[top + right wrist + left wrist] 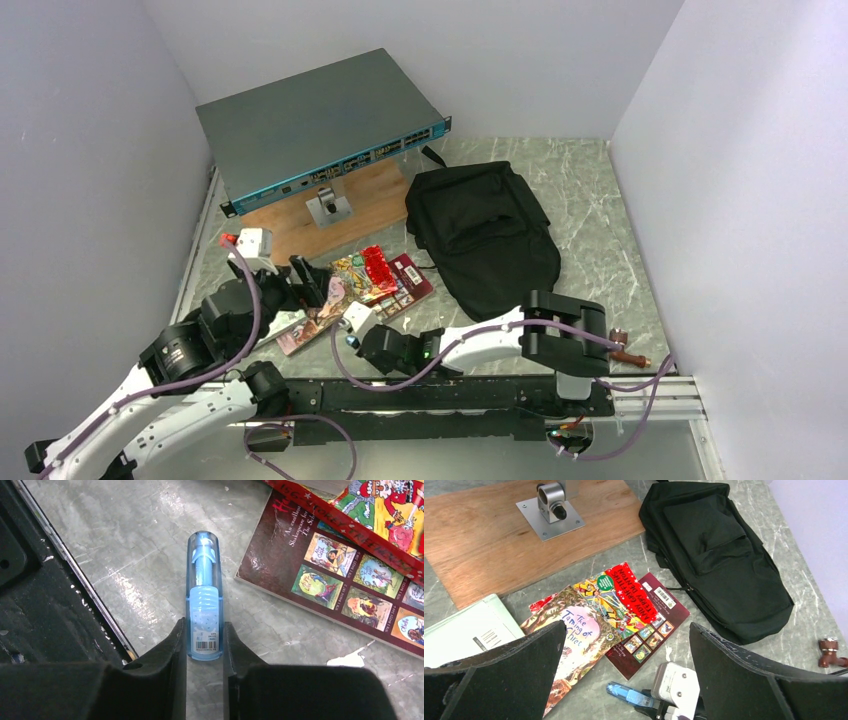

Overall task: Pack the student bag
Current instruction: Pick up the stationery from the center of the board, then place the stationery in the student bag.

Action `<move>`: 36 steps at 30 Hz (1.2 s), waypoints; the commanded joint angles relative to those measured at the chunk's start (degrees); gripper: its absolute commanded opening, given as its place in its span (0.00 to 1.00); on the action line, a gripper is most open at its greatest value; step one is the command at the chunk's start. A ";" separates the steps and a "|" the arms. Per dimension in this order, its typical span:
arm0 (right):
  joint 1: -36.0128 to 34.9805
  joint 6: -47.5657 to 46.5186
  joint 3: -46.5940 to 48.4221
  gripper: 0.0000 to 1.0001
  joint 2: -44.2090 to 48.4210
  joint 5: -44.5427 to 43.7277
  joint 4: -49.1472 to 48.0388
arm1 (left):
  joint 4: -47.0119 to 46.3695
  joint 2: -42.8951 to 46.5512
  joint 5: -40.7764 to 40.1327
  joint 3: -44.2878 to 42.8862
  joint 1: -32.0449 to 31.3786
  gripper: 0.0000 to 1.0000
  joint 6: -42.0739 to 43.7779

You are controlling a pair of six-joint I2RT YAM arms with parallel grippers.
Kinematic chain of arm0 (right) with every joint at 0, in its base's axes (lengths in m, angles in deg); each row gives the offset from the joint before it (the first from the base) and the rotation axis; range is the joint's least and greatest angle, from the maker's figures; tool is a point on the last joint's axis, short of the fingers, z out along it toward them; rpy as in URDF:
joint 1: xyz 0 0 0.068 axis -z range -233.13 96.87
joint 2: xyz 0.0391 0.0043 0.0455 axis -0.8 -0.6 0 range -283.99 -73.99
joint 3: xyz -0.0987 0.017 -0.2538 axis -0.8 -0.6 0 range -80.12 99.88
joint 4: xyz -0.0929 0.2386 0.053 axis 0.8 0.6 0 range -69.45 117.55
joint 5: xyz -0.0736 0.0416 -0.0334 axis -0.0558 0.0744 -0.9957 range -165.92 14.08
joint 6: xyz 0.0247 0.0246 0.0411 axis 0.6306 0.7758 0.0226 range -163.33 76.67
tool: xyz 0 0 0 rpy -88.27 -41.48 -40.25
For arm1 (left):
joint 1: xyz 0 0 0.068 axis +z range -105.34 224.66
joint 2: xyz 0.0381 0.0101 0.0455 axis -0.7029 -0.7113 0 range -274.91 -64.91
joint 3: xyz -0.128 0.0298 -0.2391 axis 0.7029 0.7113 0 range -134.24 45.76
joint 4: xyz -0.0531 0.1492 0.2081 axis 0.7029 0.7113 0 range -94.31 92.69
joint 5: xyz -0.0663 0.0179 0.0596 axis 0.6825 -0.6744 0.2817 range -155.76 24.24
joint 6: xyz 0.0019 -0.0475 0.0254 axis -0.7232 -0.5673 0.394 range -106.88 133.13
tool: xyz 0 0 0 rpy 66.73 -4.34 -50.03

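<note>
The bag (485,235) is lying flat on the marble table (590,190), right of centre, with neither arm touching it. The left wrist view is showing its front pocket (704,530), which is hard to make out from above. Just left of it, 3 books (365,285) are lying fanned and overlapping, a maroon one nearest the bag. At their near edge the right gripper (204,635) is squeezing a blue tube (204,600), 1 finger pressing each side. Only the right wrist view is showing the tube's barcode; from above, the tube is mostly hiding under the right gripper (352,335). The left gripper (626,626) is hanging over the books, spread wide and holding nothing. Behind, a grey switch (320,130) is standing over a wooden board (489,535).
</note>
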 commanded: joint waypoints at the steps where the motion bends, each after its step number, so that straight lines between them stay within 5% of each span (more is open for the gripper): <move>1: -0.29 -0.21 -2.07 0.11 1.65 -1.98 -0.25 | -0.92 -3.02 -1.42 -3.19 -0.21 1.00 1.17; 8: 1.35 -2.15 -8.67 0.00 13.05 -7.15 -4.34 | -1.96 -6.11 -2.69 -5.15 -0.18 1.00 4.63; 14: 6.50 1.10 -13.40 0.00 30.25 -13.19 4.27 | -3.07 -6.88 -3.14 -3.69 -0.19 1.00 5.10; 21: 33.56 4.92 -18.61 0.00 46.50 -0.82 12.71 | -8.33 -11.34 -0.69 -3.25 -0.06 1.00 7.50; 29: 59.36 7.96 -21.09 0.00 44.43 19.41 11.55 | -11.48 -16.98 8.39 -0.72 0.02 1.00 3.25; 36: 65.60 9.61 -20.44 0.00 34.80 27.59 2.79 | -13.69 -21.23 16.14 0.88 0.00 1.00 -0.95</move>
